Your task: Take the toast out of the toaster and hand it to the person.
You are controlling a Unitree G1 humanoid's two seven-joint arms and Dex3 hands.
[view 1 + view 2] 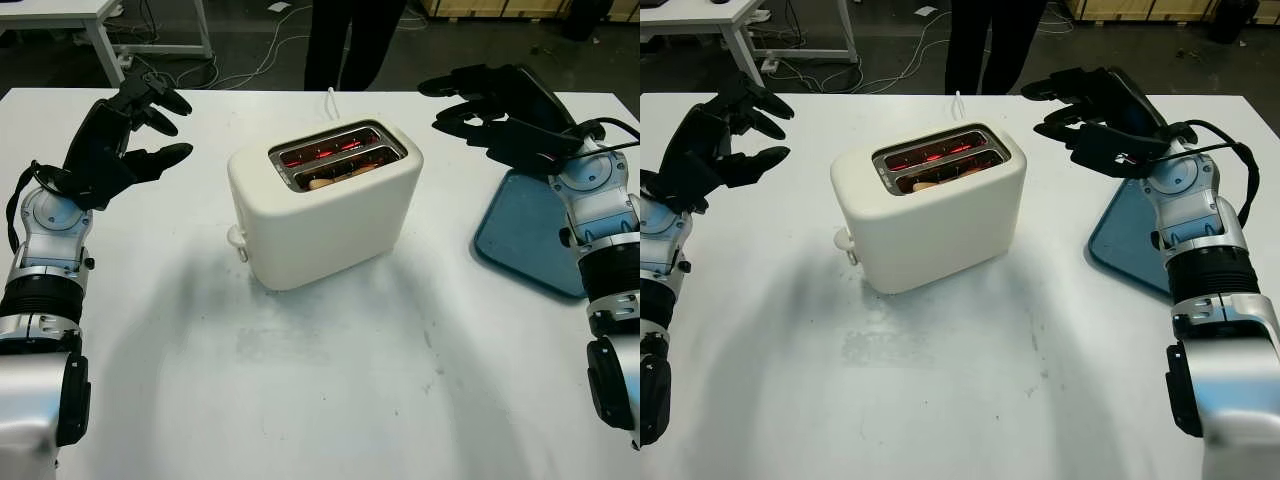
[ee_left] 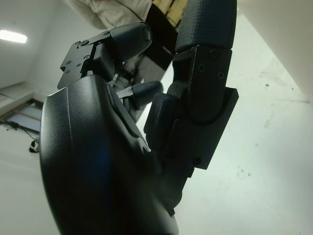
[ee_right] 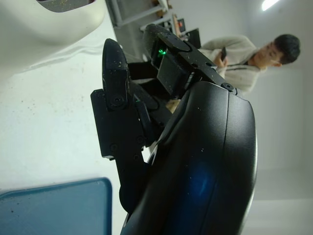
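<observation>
Toast sits low inside the front slot of the white toaster, whose slots glow red, at the middle of the white table. Left hand is raised over the table's left part, well apart from the toaster, released and grasping nothing. Right hand is raised to the right of the toaster, over the far end of the blue tray, also released and grasping nothing. Behind the table's far edge stands a person in dark trousers.
</observation>
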